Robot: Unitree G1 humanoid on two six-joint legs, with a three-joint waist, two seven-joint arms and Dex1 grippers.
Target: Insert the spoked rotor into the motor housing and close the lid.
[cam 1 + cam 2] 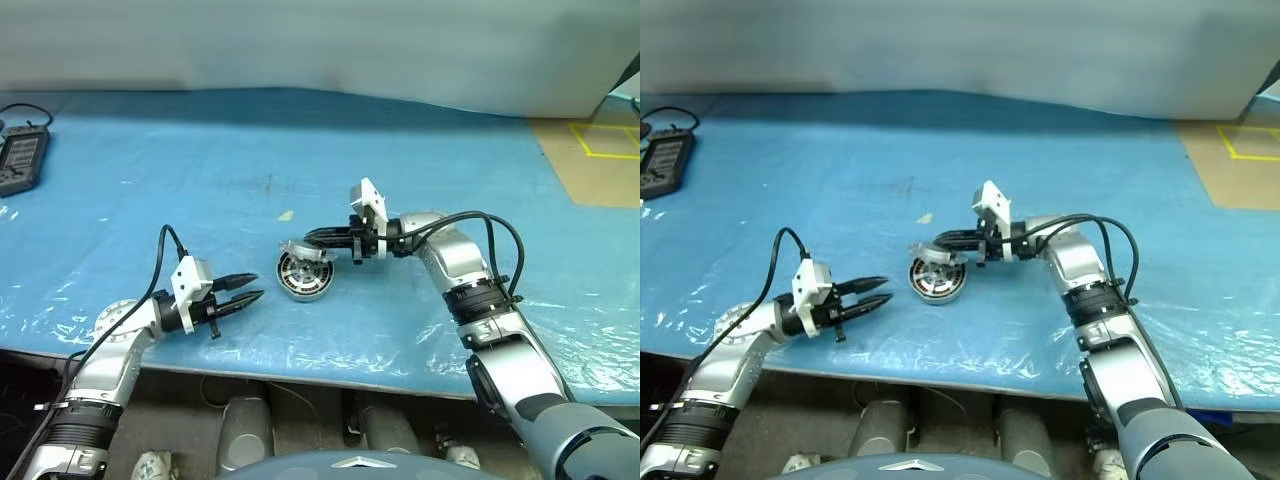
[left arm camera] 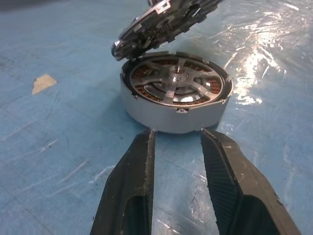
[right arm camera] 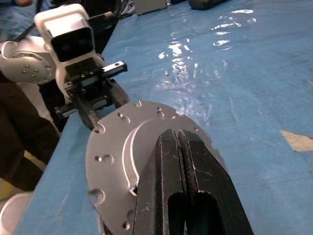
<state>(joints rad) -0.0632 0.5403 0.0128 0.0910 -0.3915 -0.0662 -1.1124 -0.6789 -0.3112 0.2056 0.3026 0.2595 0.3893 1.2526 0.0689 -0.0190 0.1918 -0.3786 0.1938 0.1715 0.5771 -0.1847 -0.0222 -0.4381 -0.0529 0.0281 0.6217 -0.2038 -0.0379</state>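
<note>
The motor housing (image 2: 176,100), a squat round grey drum with a ring of copper-orange windings, is sitting on the blue plastic-covered desk (image 1: 420,150) near its front edge, between the two arms. Inside it the spoked rotor (image 2: 177,84) is lying flat, its shiny silver spokes radiating from a silver hub, with the copper showing through the gaps between them.

The lid (image 3: 128,161), a flat round grey metal disc with small drilled holes around its plain face, is hanging tilted over the housing's far edge, one side dipping toward the rim and the other raised. In the left wrist view its underside is showing light and dark ribs. The right gripper (image 3: 182,147) is reaching in from the right, its jaws pressed together on the lid's plain face.

The left gripper (image 1: 248,287) is hovering just beside the housing on the left, its jaws partly parted and gripping nothing, pointing at the drum's wall.

A dark handheld device (image 1: 22,160) with a cable is lying at the desk's far left corner, and a small pale scrap (image 1: 286,215) is lying behind the housing.
</note>
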